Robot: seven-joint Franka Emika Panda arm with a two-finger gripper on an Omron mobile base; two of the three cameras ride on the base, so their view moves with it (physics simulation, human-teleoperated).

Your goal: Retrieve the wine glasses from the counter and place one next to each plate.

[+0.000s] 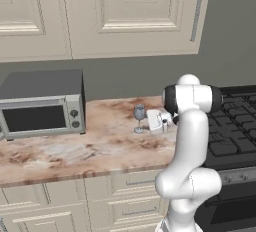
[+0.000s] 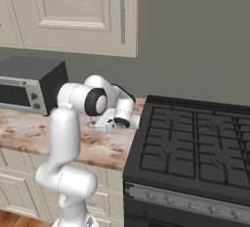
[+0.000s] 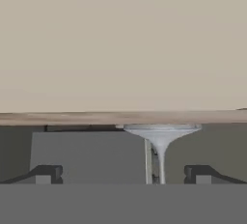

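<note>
We see one glass [image 1: 139,117] upright on the counter [image 1: 75,151], between the toaster oven [image 1: 42,103] and the stove [image 1: 235,131], nearer the stove. In the right base view only its foot [image 2: 91,123] shows on the counter [image 2: 29,130], just left of the hand; the arm hides the rest.

Our gripper [image 1: 148,121] is low over the counter, lying sideways and aimed at the glass from the stove side. It sits right beside the stem in the left base view.

The hand view is rolled upside down: the counter [image 3: 120,118] is a thin band across the middle and the glass [image 3: 161,136] hangs foot-up from it. The stem runs down between our two fingertips [image 3: 46,174], closer to the right one. The jaws are spread wide, with clear gaps to the stem on both sides, so no contact and nothing is held.

The toaster oven [image 3: 91,158] sits behind the glass in that view. Cream wall cabinets [image 1: 100,11] hang above the counter.
</note>
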